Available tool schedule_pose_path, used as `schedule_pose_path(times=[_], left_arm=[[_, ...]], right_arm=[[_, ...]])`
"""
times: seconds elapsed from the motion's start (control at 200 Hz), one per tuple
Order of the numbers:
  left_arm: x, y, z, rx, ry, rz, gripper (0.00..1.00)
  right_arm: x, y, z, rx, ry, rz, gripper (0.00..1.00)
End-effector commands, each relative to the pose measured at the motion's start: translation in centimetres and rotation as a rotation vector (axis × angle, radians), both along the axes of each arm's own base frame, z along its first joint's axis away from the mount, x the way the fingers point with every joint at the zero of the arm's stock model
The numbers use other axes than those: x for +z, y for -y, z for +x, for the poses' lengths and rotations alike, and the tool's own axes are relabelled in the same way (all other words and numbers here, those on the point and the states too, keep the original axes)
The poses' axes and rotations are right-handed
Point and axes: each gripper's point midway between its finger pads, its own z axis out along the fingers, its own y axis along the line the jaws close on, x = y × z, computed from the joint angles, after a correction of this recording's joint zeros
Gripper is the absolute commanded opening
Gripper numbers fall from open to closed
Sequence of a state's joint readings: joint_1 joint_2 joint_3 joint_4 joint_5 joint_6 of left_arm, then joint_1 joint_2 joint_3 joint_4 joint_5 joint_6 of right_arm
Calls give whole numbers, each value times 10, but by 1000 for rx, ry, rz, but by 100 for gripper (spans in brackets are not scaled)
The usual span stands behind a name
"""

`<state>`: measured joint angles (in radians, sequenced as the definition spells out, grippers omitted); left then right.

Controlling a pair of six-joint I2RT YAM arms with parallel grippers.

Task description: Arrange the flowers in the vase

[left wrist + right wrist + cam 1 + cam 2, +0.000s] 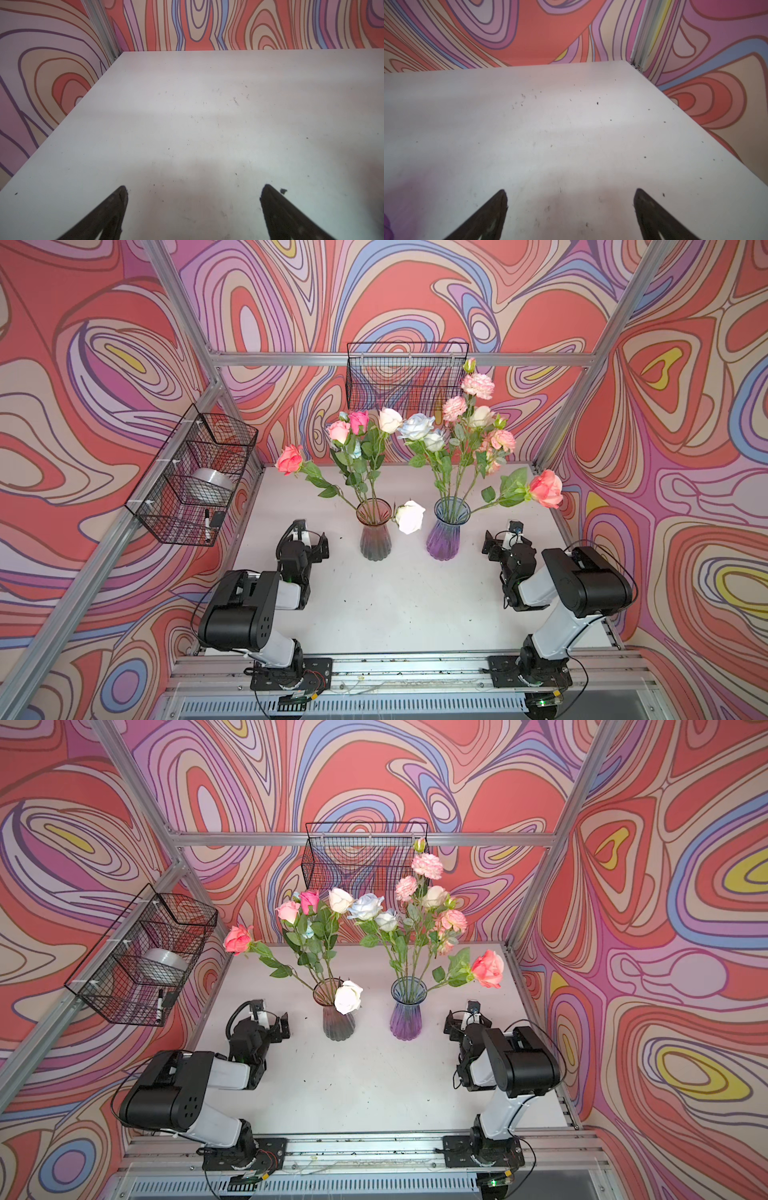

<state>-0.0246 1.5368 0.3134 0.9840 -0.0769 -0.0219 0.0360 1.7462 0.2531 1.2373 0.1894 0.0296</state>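
Observation:
In both top views two glass vases stand mid-table: a smoky grey vase (375, 537) (338, 1019) and a purple vase (445, 537) (407, 1017). The flowers stand in both. Pink, coral and white roses (358, 427) (309, 907) fill the grey one, and a white rose (410, 516) droops at its rim. Pale blue roses (417, 426), pink carnations (478, 385) and a coral rose (546, 488) leaning right fill the purple one. My left gripper (309, 536) (195, 187) is open over bare table left of the grey vase. My right gripper (505, 537) (571, 190) is open right of the purple vase. Neither holds anything.
A wire basket (195, 472) on the left wall holds a tape roll and a marker. Another wire basket (405, 373) hangs on the back wall behind the blooms. Aluminium frame posts stand at the table's (374, 614) back corners. A mounting rail (415, 668) runs along the front.

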Motion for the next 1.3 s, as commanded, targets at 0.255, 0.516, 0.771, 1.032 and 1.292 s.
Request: schedule_pose_path(times=[0.255,0.516,0.771,1.032,1.292], left_arm=[[1,-8,9,36,-36,-6,100],[0,-8,8,32,-34,-6,100],[1,-7,8,30,-30,-8,100],[0,-8,8,31,-31,-6,100],[0,-8,8,31,-31,-6,100]], right_arm=[[22,11,42,-72,-16,16,98],[24,11,41,-74,-5,7,99],[25,12,42,-76,-4,4,98],[24,11,42,-73,-5,4,98],[25,11,41,-73,-4,5,98]])
